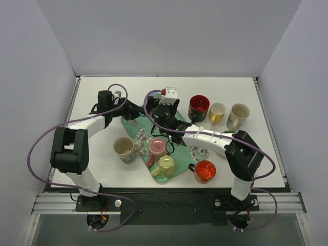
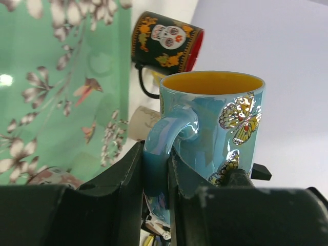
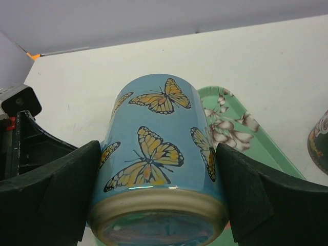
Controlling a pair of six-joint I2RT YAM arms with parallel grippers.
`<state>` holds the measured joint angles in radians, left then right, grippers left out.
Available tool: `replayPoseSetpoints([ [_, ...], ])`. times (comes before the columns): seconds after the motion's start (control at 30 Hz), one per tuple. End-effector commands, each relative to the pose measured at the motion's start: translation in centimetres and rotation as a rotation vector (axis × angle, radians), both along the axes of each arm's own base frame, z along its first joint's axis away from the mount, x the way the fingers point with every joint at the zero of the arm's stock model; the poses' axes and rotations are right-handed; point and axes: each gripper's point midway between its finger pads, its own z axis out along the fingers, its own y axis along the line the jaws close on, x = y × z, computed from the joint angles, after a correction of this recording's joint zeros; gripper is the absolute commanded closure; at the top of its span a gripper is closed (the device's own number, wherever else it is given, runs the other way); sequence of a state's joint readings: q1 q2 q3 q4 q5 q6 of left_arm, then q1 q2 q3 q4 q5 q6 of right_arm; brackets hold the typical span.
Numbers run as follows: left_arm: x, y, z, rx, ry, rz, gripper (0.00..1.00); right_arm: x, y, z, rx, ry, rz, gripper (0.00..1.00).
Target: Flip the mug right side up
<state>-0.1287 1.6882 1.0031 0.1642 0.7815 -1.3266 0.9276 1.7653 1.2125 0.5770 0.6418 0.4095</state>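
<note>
Left claw [image 2: 156, 171] around butterfly mug [image 2: 215, 115] handle

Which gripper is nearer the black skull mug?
Right. The right gripper holds the blue mug just left of the skull mug; the left gripper pinches its handle farther left.

Blue mug [image 3: 159, 128], orange butterflies; green floral tray [image 2: 61, 77].

The mug [image 2: 215, 123], glossy pale blue with orange butterflies, a yellow-orange inside and a looped blue handle, sits over the far end of the green floral tray [image 3: 241, 128], its handle pinched in the left hand [image 2: 156, 179] and its body clasped by the right hand [image 3: 159, 154].
</note>
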Motion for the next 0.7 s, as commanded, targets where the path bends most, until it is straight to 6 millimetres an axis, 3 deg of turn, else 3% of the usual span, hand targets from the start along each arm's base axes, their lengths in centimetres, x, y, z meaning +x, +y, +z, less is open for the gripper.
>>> replayPoseSetpoints([
  [0.0, 1.2, -0.4, 0.6, 0.059, -0.087, -0.087, 1.00, -0.2, 0.8, -2.4, 0.030, 0.095, 0.037, 1.00],
  [0.13, 1.8, -0.3, -1.5, 0.118, -0.065, -0.099, 1.00, -0.5, 1.5, -5.1, 0.005, 0.219, 0.074, 0.90],
  [0.37, 1.3, -0.3, -5.7, 0.154, 0.054, -0.116, 1.00, -0.6, 2.2, -9.3, 0.022, 0.369, 0.096, 0.82],
  [0.5, 1.6, -0.3, -5.9, 0.166, 0.057, -0.121, 1.00, -0.8, 2.1, -10.6, 0.005, 0.417, 0.104, 0.71],
  [0.63, 2.5, -0.5, -5.0, 0.156, 0.036, -0.111, 1.00, -0.8, 2.2, -10.2, 0.020, 0.417, 0.115, 0.59],
  [0.67, 2.6, -0.5, -4.8, 0.154, 0.032, -0.111, 1.00, -0.8, 2.2, -10.0, 0.023, 0.416, 0.118, 0.49],
])
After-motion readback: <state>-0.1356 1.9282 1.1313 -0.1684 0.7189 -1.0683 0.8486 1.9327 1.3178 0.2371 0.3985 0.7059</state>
